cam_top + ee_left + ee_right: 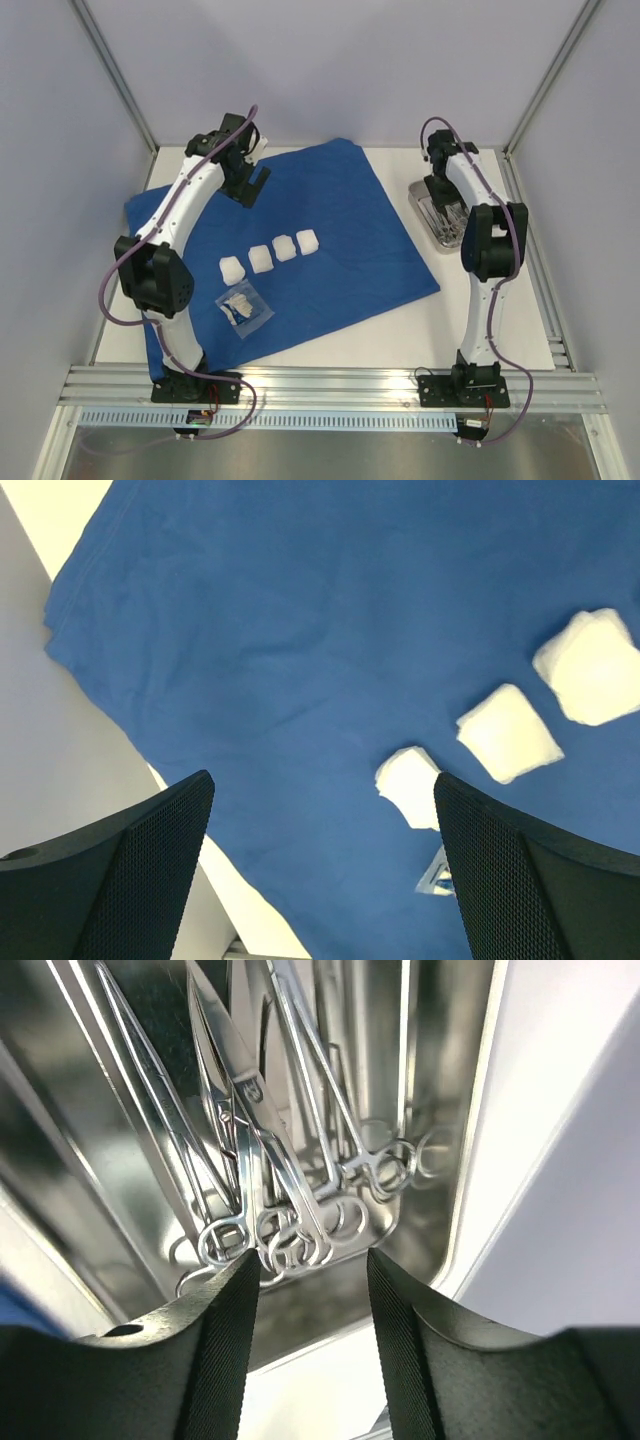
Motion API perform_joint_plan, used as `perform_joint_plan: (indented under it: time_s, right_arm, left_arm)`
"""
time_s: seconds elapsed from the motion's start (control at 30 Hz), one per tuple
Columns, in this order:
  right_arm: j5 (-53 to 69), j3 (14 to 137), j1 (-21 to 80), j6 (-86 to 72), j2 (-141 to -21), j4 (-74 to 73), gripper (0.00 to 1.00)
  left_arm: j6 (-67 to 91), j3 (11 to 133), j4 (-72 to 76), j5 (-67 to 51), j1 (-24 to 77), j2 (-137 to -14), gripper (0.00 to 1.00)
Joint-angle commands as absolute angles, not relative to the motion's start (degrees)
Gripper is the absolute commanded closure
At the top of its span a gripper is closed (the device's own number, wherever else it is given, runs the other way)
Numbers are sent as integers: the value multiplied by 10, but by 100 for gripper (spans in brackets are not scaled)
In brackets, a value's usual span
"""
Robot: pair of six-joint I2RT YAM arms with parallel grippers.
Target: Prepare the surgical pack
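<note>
Blue drape: spread as an open sheet across the middle of the table, softly wrinkled, its corners skewed to the table edges. It is not folded into a bundle.
Gauze squares: four white pads in a slanting row on the drape's left-centre, close together but not touching.
Clear packet: lying on the drape just on the near side of the row, with something white inside; we cannot tell what.
Steel tray: on bare table just past the drape's right edge, not on the cloth.
Instruments: several ring-handled scissors and clamps lying lengthwise in the tray, their handles overlapping at one end.
Left gripper: fingers wide apart and holding nothing, hanging above the drape's far-left part, clear of the gauze.
Right gripper: fingers apart with nothing between them, poised over the ring handles and, as far as we can see, not touching them.
Step in hand: we judge that the contents are being gathered onto the drape, with the right arm lined up to take an instrument or the tray.
Next move: we would lower the right fingers around one handle pair or the tray rim, close firmly, and carry it onto the cloth beside the gauze. The tangled rings may drag neighbouring instruments along.
Progress: early, we think, since wrapping cannot begin until the tray sits on the drape.
</note>
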State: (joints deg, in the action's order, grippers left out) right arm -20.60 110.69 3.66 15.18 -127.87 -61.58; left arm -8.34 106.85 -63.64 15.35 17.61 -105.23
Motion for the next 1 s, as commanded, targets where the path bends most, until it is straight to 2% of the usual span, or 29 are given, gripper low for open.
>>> perform_joint_plan:
  time_s: [0.0, 0.03, 0.17, 0.3, 0.43, 0.53, 0.6, 0.7, 0.83, 0.97]
  right_arm:
    - [-205, 1165, 55, 107, -1194, -619, 48]
    - [-196, 1165, 61, 82, -1167, -612, 47]
    - [-107, 1091, 104, 7, -1082, -544, 40]
    - [18, 978, 172, -54, -1014, -429, 35]
    - [150, 939, 220, -126, -1029, -338, 30]
    - [156, 948, 242, -154, -1058, -330, 32]
    - [151, 953, 257, -149, -1070, -332, 34]
    - [150, 945, 265, -150, -1074, -337, 35]
    - [144, 929, 265, -149, -1068, -346, 35]
    - [128, 915, 265, -147, -1056, -357, 36]
  left_arm:
    - [-94, 1063, -645, 153, 142, -1034, 0]
    - [-95, 1057, -646, 147, 135, -1026, 2]
    - [-102, 993, -660, 76, 93, -970, 19]
    - [-105, 913, -674, 9, 61, -938, 23]
    - [-105, 875, -700, -121, 4, -962, 30]
    - [-108, 872, -709, -141, -18, -1005, 29]
    - [-108, 868, -707, -195, -17, -1023, 26]
    - [-98, 855, -661, -234, -17, -1044, 25]
    - [-84, 851, -632, -181, -16, -1102, 38]
    - [-80, 854, -632, -181, -16, -1146, 45]
